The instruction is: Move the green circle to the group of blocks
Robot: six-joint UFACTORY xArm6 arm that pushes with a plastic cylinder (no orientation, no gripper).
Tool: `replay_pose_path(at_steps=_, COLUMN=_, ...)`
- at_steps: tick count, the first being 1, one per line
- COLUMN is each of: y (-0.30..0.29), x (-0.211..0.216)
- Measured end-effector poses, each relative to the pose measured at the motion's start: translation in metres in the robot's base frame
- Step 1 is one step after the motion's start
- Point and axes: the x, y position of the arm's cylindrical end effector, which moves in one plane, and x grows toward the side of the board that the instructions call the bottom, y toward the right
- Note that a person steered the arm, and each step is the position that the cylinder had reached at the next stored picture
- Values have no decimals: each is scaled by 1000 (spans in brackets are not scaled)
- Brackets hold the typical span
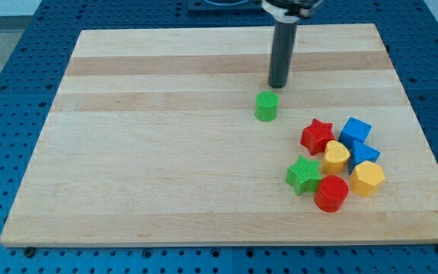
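Observation:
The green circle [266, 106] stands alone on the wooden board [166, 152], right of the view's centre. My tip [277, 85] rests just above and slightly right of it, a small gap apart. The group of blocks lies toward the view's lower right: a red star [317, 135], a blue cube [355, 131], a second blue block [365, 154], a yellow heart [336, 156], a yellow hexagon [367, 179], a green star [304, 175] and a red cylinder [331, 193]. The green circle is up and left of the red star, clearly apart from the group.
The board lies on a blue perforated table [6, 91]. The group sits near the board's right edge [424, 152].

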Motion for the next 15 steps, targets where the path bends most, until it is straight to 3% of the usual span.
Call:
replay_pose_path(at_steps=2, y=-3, x=71)
replay_pose_path(at_steps=4, y=-23, x=75)
replay_pose_path(at_steps=5, y=-65, x=77)
replay_pose_path(at_steps=8, y=-13, x=140)
replay_pose_path(at_steps=13, y=-10, x=153)
replay_pose_path(at_steps=14, y=-42, x=112)
replay_pose_path(at_steps=15, y=-27, x=88)
